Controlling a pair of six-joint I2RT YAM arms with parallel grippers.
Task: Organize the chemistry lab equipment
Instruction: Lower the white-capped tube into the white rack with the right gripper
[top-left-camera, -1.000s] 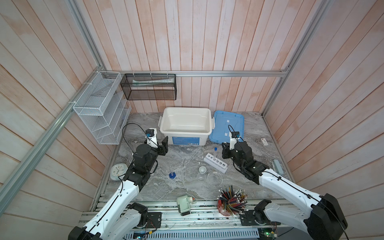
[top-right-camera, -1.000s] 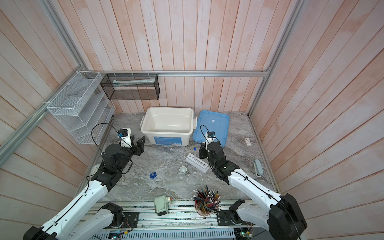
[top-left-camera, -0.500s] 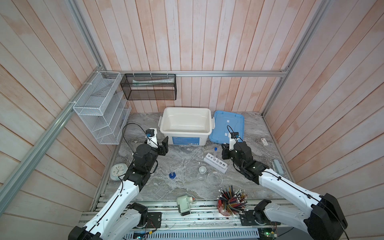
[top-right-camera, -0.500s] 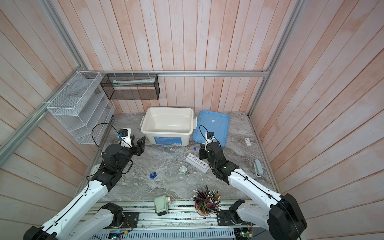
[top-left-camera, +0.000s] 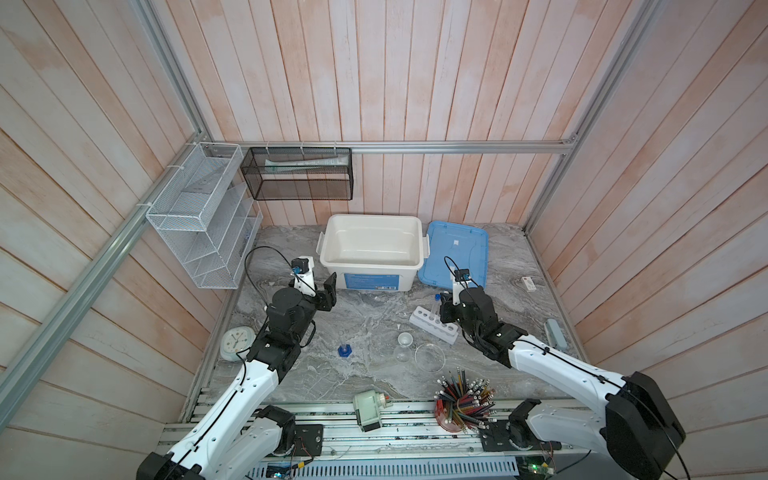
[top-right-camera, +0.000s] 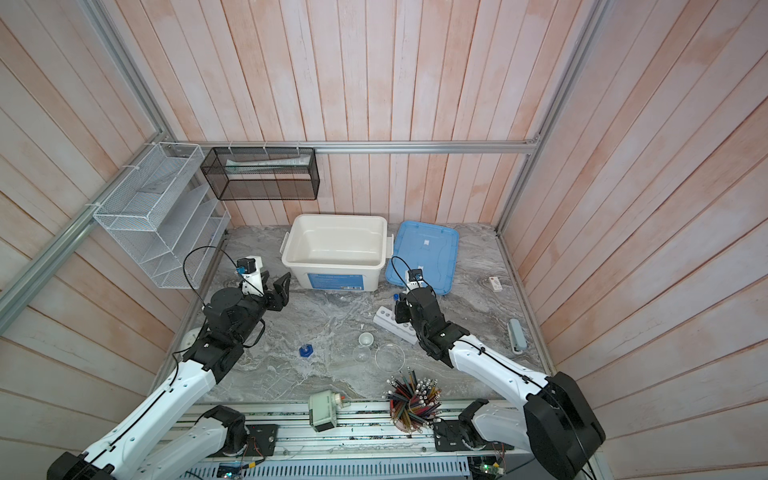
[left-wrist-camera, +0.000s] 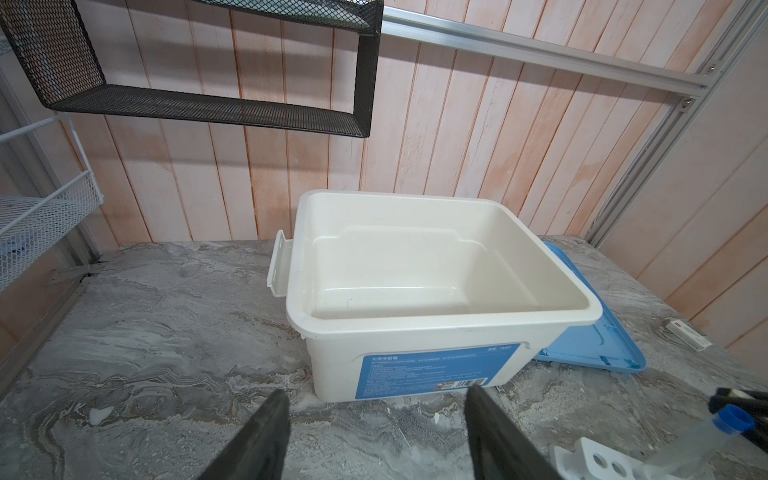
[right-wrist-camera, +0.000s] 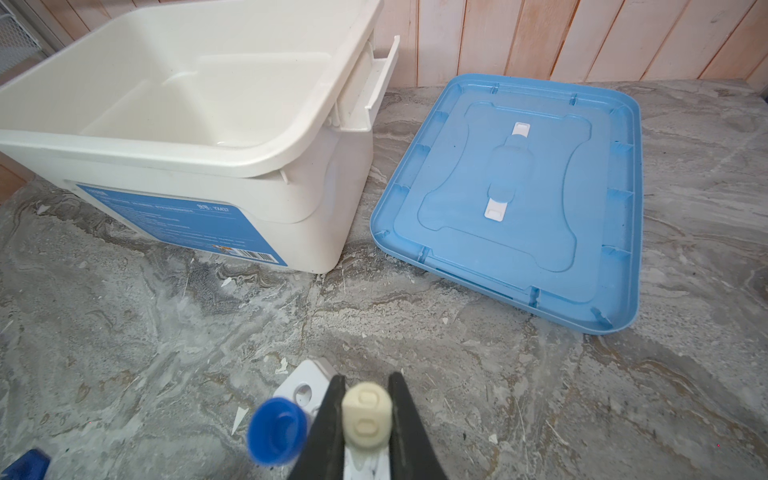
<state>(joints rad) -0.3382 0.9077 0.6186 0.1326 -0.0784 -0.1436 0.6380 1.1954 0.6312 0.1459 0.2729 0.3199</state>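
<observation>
Little changes in last second. We see right gripper (right-wrist-camera: 368, 380) creep slightly downward in both top views, jaws narrow, clamped on white tube (right-wrist-camera: 366, 419) above rack (top-left-camera: 432, 326), centre right. Blue tube (right-wrist-camera: 276, 430) stands tilted near rack's middle. Left gripper (left-wrist-camera: 374, 390) wide, empty, unmoved, left of bin (top-left-camera: 370, 280). We judge seating pending. Cylinder (top-left-camera: 344, 350), dishes (top-left-camera: 429, 356), cup (top-left-camera: 405, 340) wait at lower centre.

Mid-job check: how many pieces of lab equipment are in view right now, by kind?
Test tubes: 2 (blue-capped tube, white-capped tube)
White rack: 1
Blue-based cylinder: 1
Clear round dishes: 2 (larger dish, smaller dish)
Tiny white cup: 1
Total: 7
</observation>
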